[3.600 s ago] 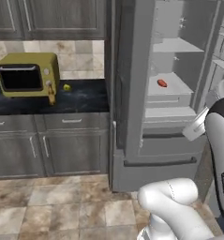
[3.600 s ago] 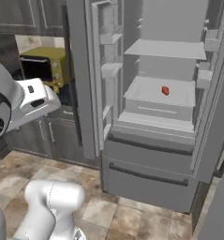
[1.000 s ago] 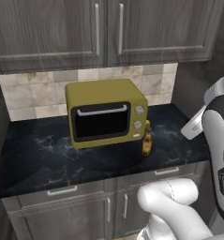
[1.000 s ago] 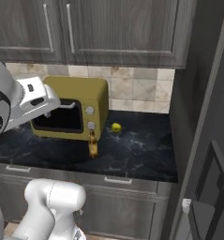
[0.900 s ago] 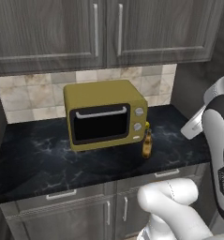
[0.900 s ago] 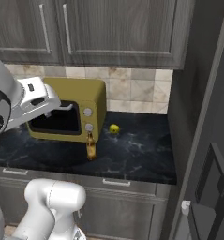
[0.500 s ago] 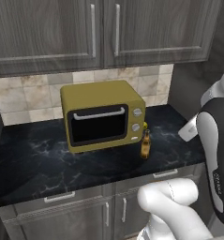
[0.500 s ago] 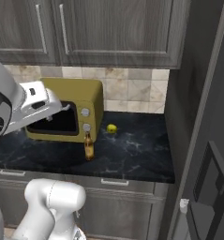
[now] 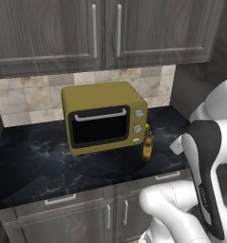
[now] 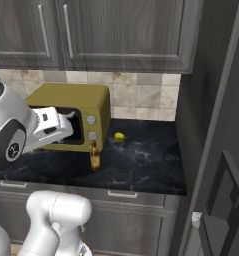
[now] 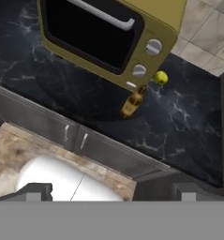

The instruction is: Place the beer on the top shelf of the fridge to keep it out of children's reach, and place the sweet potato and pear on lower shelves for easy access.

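On dark counter [image 9: 34,166], beer [image 9: 146,146] beside toaster oven [image 9: 103,116], pear [image 10: 119,136] behind, gripper [image 11: 111,192] fingers apart.

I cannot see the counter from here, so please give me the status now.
Claw open, holding nothing. Beer upright on the counter, beside the toaster oven. Pear behind it, apart. Nothing in the way.

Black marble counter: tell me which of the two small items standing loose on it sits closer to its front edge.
The slim brown glass beer bottle, upright by the yellow toaster oven's front corner. The round yellow-green pear lies farther back, nearer the tiled wall.
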{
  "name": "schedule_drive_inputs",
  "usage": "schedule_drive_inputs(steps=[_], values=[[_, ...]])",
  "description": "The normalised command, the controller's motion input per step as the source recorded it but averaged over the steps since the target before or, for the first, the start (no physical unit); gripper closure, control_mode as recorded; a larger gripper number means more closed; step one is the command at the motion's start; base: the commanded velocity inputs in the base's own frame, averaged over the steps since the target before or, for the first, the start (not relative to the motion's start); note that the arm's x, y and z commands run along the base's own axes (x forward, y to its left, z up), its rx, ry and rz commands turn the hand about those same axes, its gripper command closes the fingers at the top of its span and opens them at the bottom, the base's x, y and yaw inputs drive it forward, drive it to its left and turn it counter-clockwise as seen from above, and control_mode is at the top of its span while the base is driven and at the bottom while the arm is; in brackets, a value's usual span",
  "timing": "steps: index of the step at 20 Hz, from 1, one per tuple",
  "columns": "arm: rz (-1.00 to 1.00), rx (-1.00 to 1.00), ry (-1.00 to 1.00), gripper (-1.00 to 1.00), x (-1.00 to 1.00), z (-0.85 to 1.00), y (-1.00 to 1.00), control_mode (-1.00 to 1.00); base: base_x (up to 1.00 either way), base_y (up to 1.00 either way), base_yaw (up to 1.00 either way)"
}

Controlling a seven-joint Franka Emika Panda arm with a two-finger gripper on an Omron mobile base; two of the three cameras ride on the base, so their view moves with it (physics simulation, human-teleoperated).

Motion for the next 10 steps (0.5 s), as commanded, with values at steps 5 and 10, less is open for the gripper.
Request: schedule_drive_inputs(steps=[5,10], values=[[0.00,0.04,-0.01,-1.00,0.25,-0.48,0.00,-1.00,0.00,0.00,0.00],[0.06,0.16,-0.07,-1.00,0.26,-0.35,-0.01,-1.00,0.00,0.00,0.00]])
